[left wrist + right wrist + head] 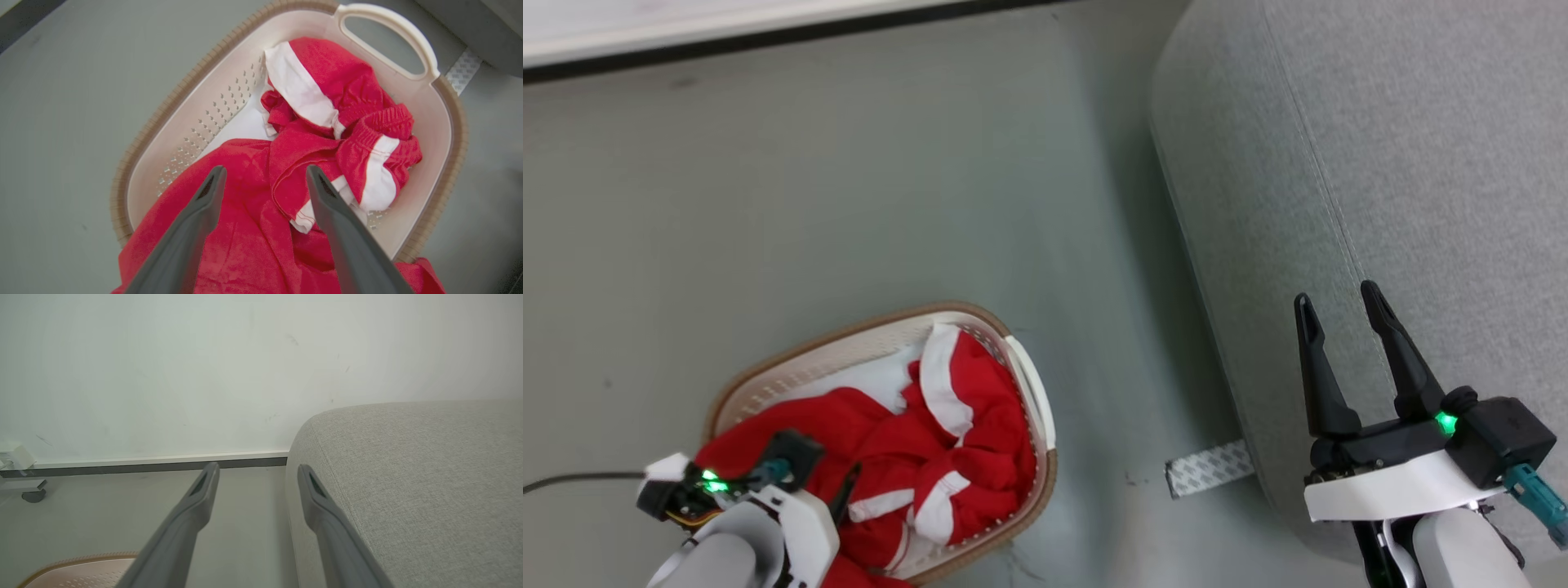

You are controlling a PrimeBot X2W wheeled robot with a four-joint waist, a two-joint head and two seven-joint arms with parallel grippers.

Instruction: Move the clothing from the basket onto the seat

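I am finding no text, label, brand, number or sign that I can read in any view. The pale strip lying on the floor at the foot of the sofa is showing a fine repeated grey print. It is too small for me to make out as writing.
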